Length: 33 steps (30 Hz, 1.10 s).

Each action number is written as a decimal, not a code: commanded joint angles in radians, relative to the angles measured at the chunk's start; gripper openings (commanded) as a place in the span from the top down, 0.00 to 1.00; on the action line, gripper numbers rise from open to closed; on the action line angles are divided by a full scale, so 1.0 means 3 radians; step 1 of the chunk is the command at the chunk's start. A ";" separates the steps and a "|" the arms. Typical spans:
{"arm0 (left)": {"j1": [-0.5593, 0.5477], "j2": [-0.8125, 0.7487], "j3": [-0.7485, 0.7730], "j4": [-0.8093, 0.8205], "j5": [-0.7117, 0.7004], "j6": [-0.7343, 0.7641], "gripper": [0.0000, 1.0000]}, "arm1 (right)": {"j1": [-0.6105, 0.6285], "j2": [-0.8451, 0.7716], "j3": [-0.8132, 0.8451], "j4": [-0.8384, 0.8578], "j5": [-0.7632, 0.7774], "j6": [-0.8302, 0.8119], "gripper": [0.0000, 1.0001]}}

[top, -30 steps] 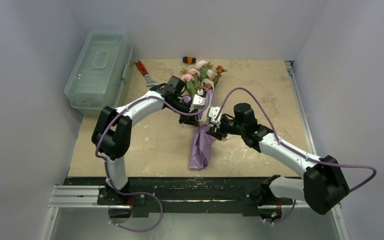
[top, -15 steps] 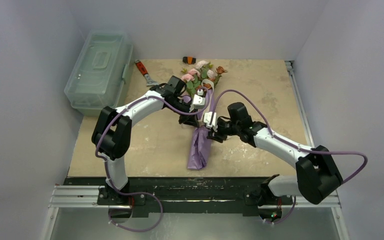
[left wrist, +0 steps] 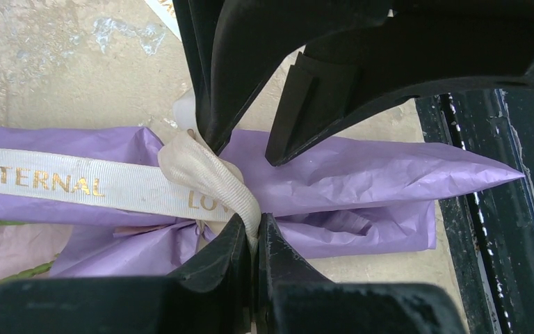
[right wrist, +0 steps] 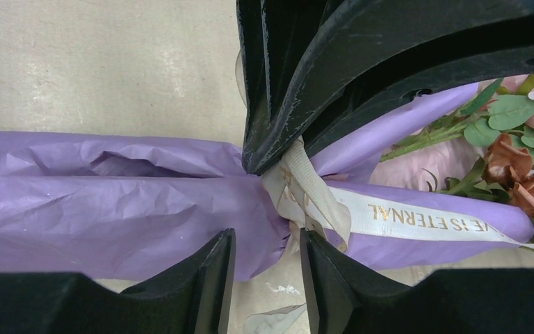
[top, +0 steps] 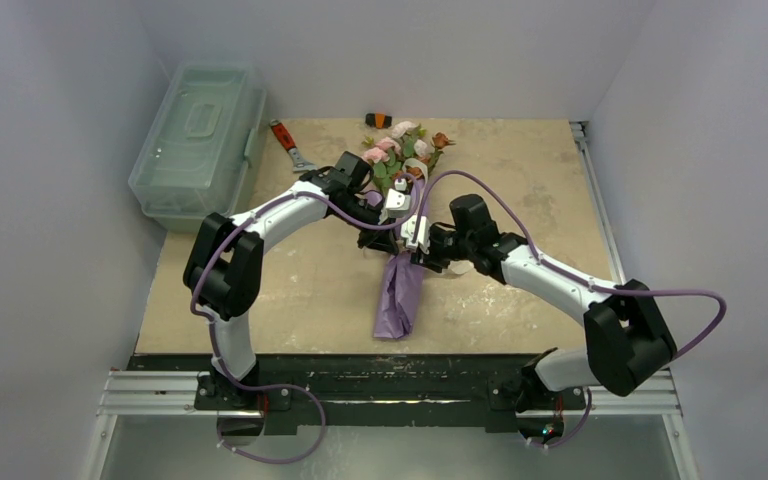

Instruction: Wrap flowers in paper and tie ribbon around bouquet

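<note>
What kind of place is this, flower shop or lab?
Probably a robotics lab cell, not a shop: plain white walls box in one table, two robot arms are bolted to a metal rail, and a clear toolbox sits nearby.

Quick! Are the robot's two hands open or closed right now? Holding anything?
Left gripper: closed, pinching the ribbon.
Right gripper: open, fingers apart at the ribbon's knot, gripping nothing.

Top cam: high over near edge, looks down on whole table (top: 290,290). Both wrist cams: v. close, facing down from opposite sides; both share ribbon (left wrist: 55,182) knot on paper (left wrist: 361,174), mid-frame.
</note>
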 commanded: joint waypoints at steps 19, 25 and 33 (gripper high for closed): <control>-0.0023 -0.0016 0.0133 -0.0022 0.0236 0.0048 1.00 | 0.0022 0.0130 0.0238 0.0307 -0.0030 0.0189 0.62; -0.0023 -0.0008 0.0136 -0.0024 0.0239 0.0047 1.00 | 0.0028 0.0131 0.0223 0.0317 0.0018 0.0214 0.63; -0.0023 0.0018 0.0154 -0.0045 0.0268 0.0064 1.00 | 0.0036 0.0150 0.0227 0.0484 0.0051 0.0266 0.63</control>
